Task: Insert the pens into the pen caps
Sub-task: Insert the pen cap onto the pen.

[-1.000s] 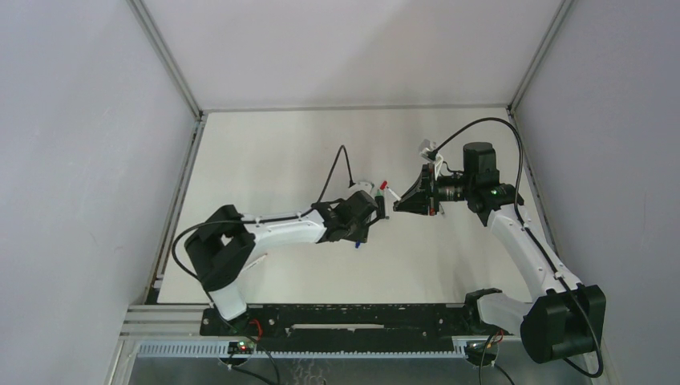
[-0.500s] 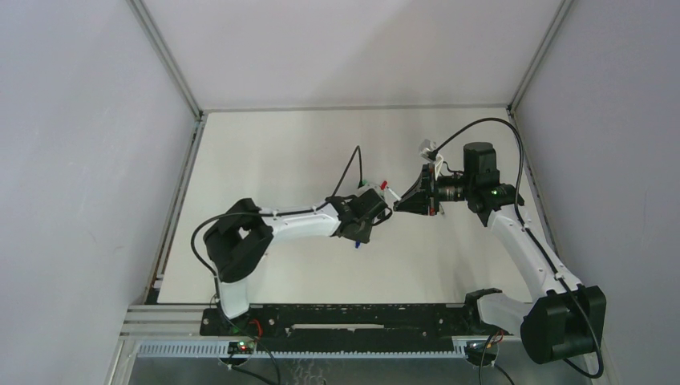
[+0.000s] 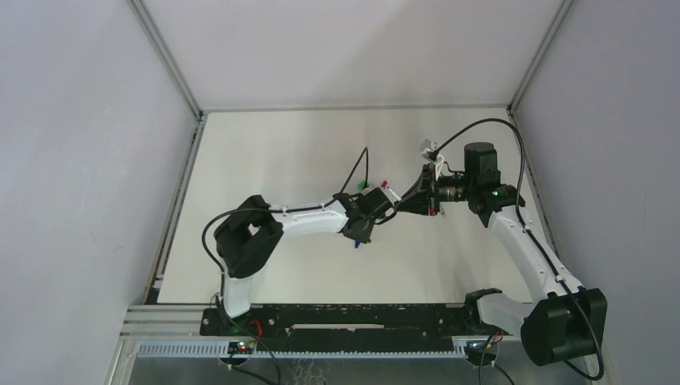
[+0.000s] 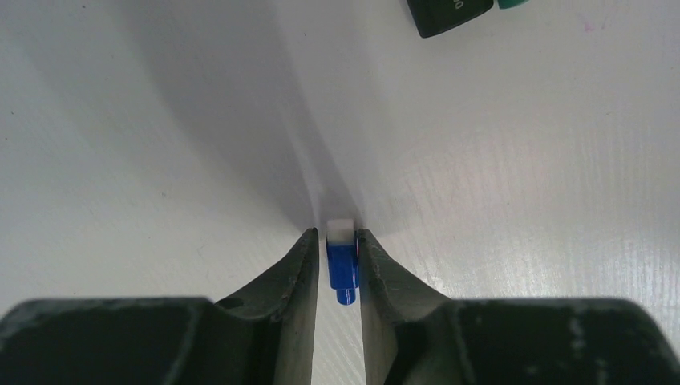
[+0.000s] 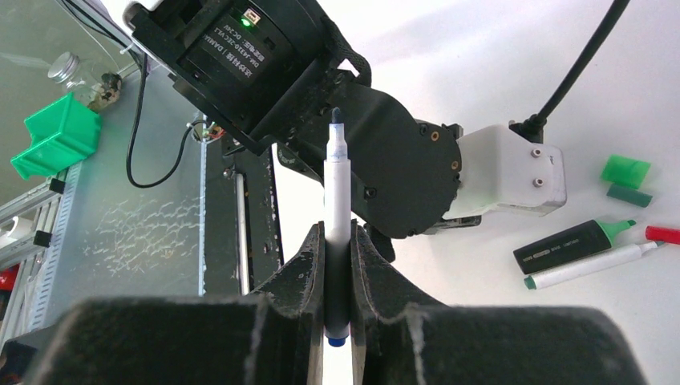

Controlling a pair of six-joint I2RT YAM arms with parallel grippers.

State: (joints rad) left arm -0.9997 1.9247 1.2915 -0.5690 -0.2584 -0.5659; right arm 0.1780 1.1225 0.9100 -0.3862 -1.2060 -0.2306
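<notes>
The left arm [image 3: 305, 223] is stretched low across the counter [image 3: 265, 160] toward its middle, with the left tool [image 4: 337, 250] pointed down at the surface; its fingers are drawn narrow about a blue cap [image 4: 341, 269] lying on the counter, though a firm grip cannot be told; the right arm [image 3: 521, 249] is bent inward, the right tool [image 5: 337, 241] turned toward the left one and clamped on a white pen [image 5: 337, 192] with a blue tip.

white bench [image 3: 265, 152] between grey panels [image 3: 80, 160]; in the right wrist view, a green bin [image 5: 54, 138] at nine o'clock, a glass jar [image 5: 80, 79] at ten.
</notes>
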